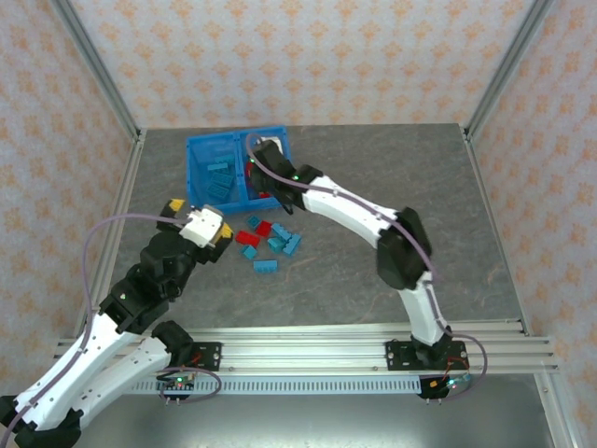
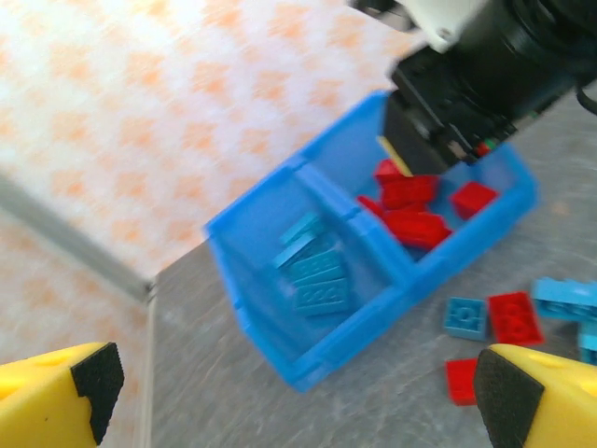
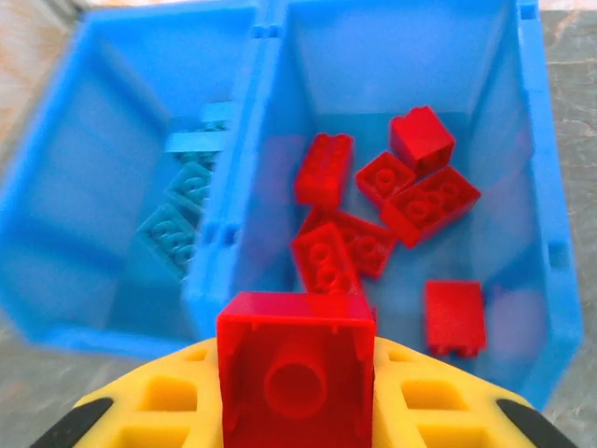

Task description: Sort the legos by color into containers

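Observation:
The blue bin (image 1: pixel 199 154) stands at the back left of the table with two containers side by side. Teal legos (image 3: pixel 182 215) lie in its left container and several red legos (image 3: pixel 373 224) in its right one. My right gripper (image 3: pixel 297 392) hangs above the right container, shut on a red lego (image 3: pixel 297 369) whose hollow underside faces the camera. My left gripper (image 2: pixel 298 401) is open with nothing between its fingers, hovering near the bin's front left corner (image 2: pixel 312 373). Loose red legos (image 1: pixel 247 237) and teal legos (image 1: pixel 283 235) lie on the table just in front of the bin.
The right arm (image 1: pixel 354 210) reaches across the table's middle to the bin. A single teal brick (image 1: pixel 266 268) lies nearest the front. Metal frame posts (image 1: pixel 121 112) and patterned walls close off the back and sides.

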